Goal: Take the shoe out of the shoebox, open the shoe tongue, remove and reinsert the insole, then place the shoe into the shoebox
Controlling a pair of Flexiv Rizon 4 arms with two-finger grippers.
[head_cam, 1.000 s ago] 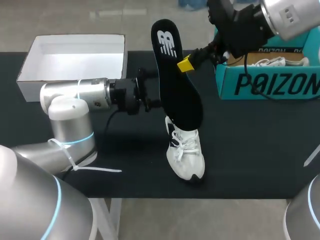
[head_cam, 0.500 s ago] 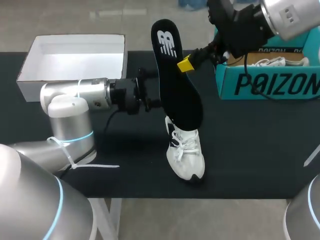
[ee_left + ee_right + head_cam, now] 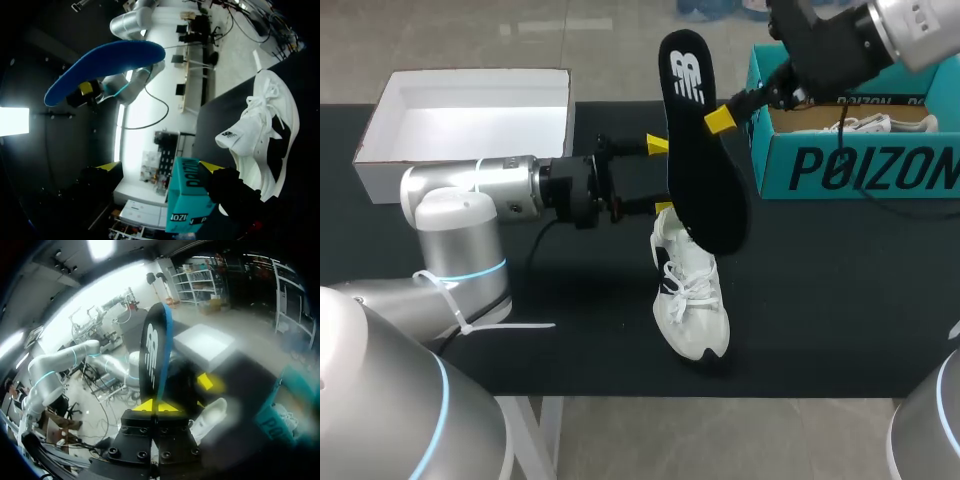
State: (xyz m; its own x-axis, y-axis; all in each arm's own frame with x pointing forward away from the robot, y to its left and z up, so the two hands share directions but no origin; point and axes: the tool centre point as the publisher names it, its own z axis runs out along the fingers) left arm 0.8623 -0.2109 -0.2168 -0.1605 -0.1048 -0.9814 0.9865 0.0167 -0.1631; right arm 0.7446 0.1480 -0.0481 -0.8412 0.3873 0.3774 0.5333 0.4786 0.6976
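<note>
Shoe (image 3: 690, 300) is sitting on counter (image 3: 820, 300), toe twd me. L end effector (image 3: 661, 177) is hanging at its heel collar, fingers spread, gripping nothing. Shoe lies beside one finger, not betw them; cant tell contact. L arm is staying level, unchanged vs 1 s ago.

Insole (image 3: 705, 180) is shifting up and twd shoebox side, so L yellow tips are showing again. Its lower end looks clear of collar, so removal approx done and it is moving away from shoe. R end effector (image 3: 718, 118) is clenched on insole edge, arm reaching in from far R. Shoebox (image 3: 850, 165) is sitting beyond.
</note>
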